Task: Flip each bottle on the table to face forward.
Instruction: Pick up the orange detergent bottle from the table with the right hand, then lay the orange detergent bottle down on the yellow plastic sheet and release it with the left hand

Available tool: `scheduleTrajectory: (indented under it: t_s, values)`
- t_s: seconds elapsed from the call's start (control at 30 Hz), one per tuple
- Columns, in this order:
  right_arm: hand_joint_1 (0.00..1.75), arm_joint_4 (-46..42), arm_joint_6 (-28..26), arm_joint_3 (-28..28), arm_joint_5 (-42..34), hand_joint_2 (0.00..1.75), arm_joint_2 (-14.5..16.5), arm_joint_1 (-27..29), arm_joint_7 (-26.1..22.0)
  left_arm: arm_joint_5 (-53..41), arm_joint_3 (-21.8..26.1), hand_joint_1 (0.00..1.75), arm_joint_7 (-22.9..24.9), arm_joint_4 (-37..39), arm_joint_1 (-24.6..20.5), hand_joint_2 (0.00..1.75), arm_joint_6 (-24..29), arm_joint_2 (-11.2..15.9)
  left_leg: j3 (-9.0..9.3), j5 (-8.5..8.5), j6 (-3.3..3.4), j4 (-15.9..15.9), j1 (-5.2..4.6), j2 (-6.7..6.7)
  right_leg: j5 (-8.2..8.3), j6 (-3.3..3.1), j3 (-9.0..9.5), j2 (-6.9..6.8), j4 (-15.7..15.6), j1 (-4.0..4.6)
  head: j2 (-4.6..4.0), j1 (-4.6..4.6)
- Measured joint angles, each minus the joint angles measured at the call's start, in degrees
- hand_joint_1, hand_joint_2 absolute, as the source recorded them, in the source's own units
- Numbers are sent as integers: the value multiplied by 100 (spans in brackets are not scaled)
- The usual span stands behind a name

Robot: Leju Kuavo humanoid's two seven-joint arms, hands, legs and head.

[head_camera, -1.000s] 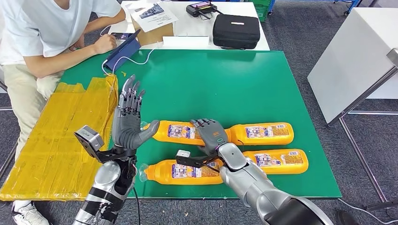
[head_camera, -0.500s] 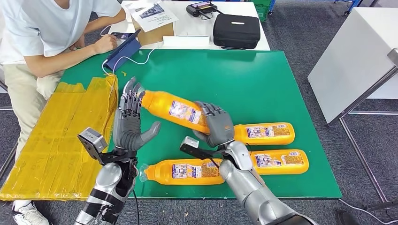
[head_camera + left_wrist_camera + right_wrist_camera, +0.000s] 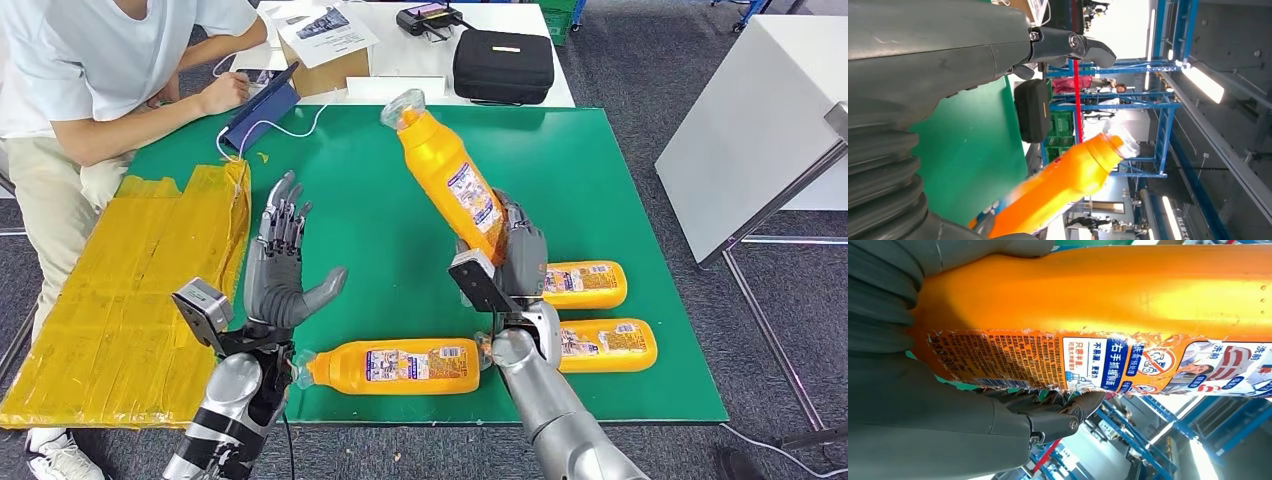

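My right hand point(image 3: 519, 262) grips an orange bottle point(image 3: 452, 183) by its base and holds it lifted above the green table point(image 3: 590, 170), tilted with its clear cap pointing up and away. The same orange bottle point(image 3: 1108, 315) shows its torn label close up in the right wrist view, and the orange bottle point(image 3: 1058, 187) also appears in the left wrist view. My left hand point(image 3: 281, 270) is raised at the left with its fingers spread, holding nothing. Three more orange bottles lie flat: one point(image 3: 390, 366) near the front edge, one point(image 3: 585, 284) behind my right hand, one point(image 3: 605, 344) at the front right.
A yellow taped sheet point(image 3: 130, 290) covers the table's left side. A person in a white shirt point(image 3: 90, 70) sits at the far left by a tablet point(image 3: 262, 108). A black case point(image 3: 503, 65) and a cardboard box point(image 3: 322, 50) stand on the white table behind.
My right hand has lifted a bottle off the table and swung it from lying flat to a slant, cap up. My left hand stays raised with only a slight shift.
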Motion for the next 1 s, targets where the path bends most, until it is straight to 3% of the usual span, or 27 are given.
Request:
scheduleTrajectory:
  t_s: [0.13,0.3,0.4,1.0]
  values:
    - [169,-209,278,-28,-271,175,0,95,-67,-28,-39,0,13,-1,18,175,0,0,0,0,0,0,0,0,-1,-1,0,0,0,0,0,1]
    - [169,-593,1262,111,-808,175,51,329,-404,-46,-70,0,44,3,18,175,-20,2,-1,0,0,-1,0,0,-1,-1,0,0,0,0,0,1]
    - [168,-784,1529,375,-808,175,108,446,-460,-46,-107,0,70,30,12,175,-42,1,-1,0,0,-1,1,1,-1,-1,-2,0,0,1,0,0]
    - [162,-946,1233,1748,101,175,198,514,-370,20,-230,0,121,279,-136,175,-82,-11,-1,0,0,-1,1,2,-1,-2,-3,0,0,1,0,0]
